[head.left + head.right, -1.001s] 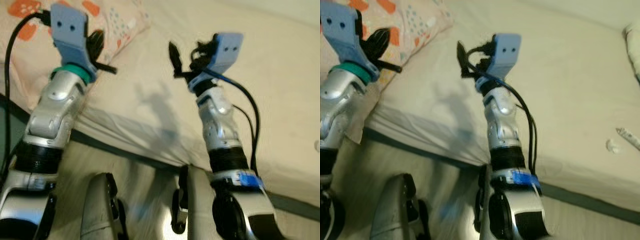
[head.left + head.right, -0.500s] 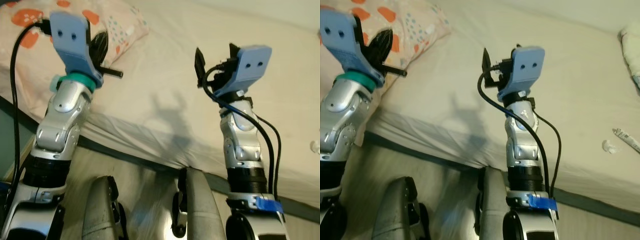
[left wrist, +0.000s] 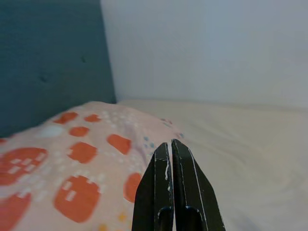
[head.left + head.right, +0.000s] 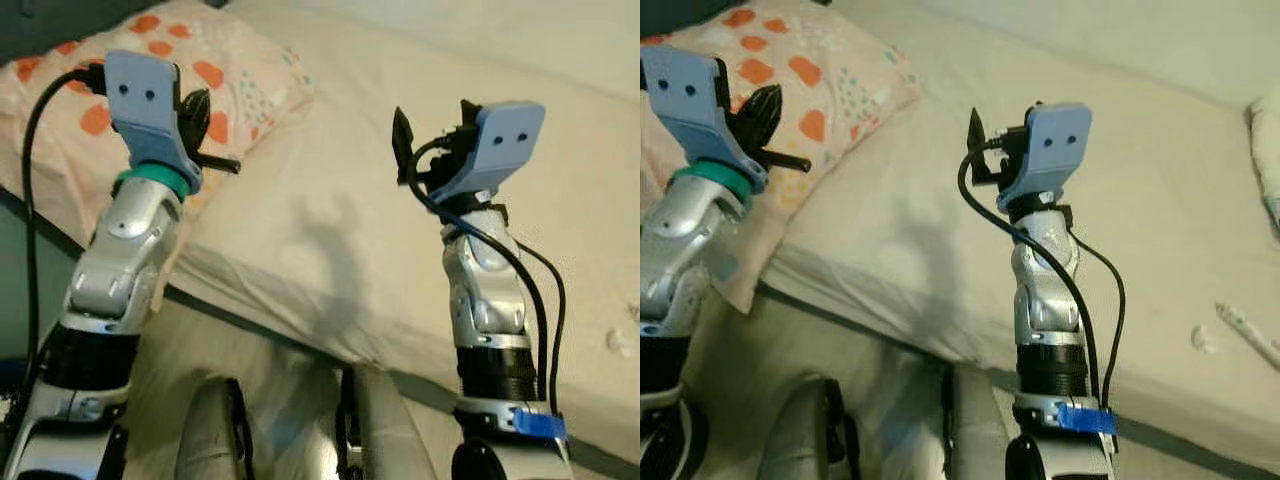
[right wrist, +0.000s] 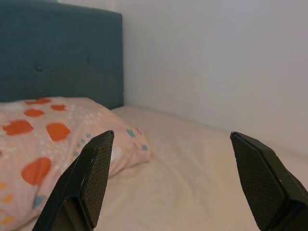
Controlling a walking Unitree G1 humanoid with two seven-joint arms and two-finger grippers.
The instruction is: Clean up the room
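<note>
A pillow point(image 4: 240, 85) with orange spots lies at the head of a bed with a cream sheet point(image 4: 360, 220). My left gripper point(image 4: 198, 102) is raised over the pillow's near edge, and its fingers point(image 3: 167, 144) are shut with nothing between them. My right gripper point(image 4: 432, 122) is held up over the middle of the sheet and stands open point(image 5: 171, 137) and empty. On the sheet at the far right lie a small white scrap point(image 4: 1203, 340) and a thin white wrapper point(image 4: 1252, 330).
A teal padded headboard point(image 5: 57, 53) stands behind the pillow against a pale wall point(image 5: 216, 62). The dark bed frame edge point(image 4: 250, 318) runs just before my legs point(image 4: 215, 430). A white cloth point(image 4: 1268, 150) lies at the bed's right edge.
The camera has shifted, so more of the pillow shows. My right arm has swung from leaning left to upright. Both grippers keep their state.
</note>
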